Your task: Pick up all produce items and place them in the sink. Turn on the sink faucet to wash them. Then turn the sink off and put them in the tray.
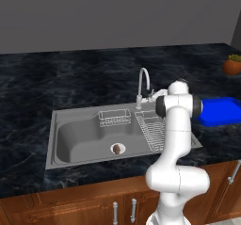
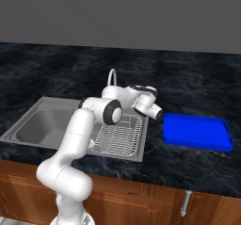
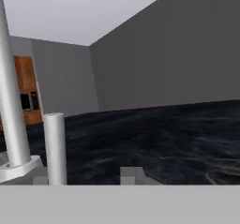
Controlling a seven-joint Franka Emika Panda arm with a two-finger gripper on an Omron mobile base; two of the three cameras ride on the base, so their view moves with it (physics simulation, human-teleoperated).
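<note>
While our gripper (image 2: 159, 115) hangs just beside the base of the gooseneck faucet (image 1: 143, 84), between it and the blue tray (image 2: 197, 132), we cannot tell how far its jaws stand apart. We see the small brown produce lump (image 1: 116, 148) lying on the drain in the steel sink (image 1: 75, 141), well apart from the gripper.

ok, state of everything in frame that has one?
produce: in the sink, on the drain
sink: no water visible
faucet: no stream visible, lever position unclear
tray: on the counter right of the sink, nothing on it
gripper: beside the faucet base, holding nothing, jaw gap unclear
wire rack: in the sink's right side, nothing on it
</note>
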